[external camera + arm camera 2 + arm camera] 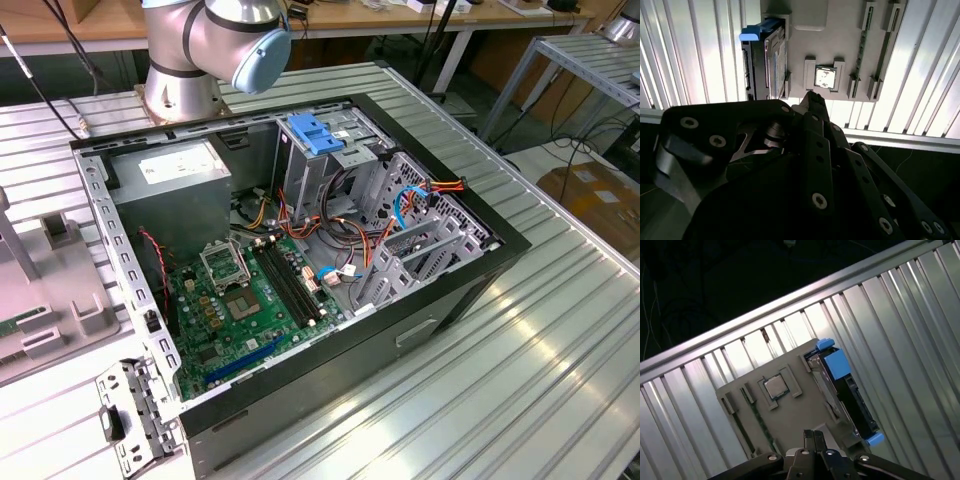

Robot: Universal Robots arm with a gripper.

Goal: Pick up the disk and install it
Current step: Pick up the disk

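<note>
The disk (765,55) stands on its edge in a slot of a grey fixture plate (840,45), silver with blue carrier rails at its ends. In the first wrist view the disk (847,390) sits at one side of the same fixture plate (800,412). My gripper (815,98) hovers above the plate, closer to a small processor chip (824,77) than to the disk, and touches neither. Its two dark fingers are pressed together with nothing between them, as the gripper (813,436) also shows in the first wrist view.
An open computer case (430,300) lies on the ribbed metal table (540,380), with a motherboard (240,300), a grey power-supply box (175,190) and a grey drive cage with a blue bracket (315,133). The fixture plate (60,300) lies at the exterior view's left.
</note>
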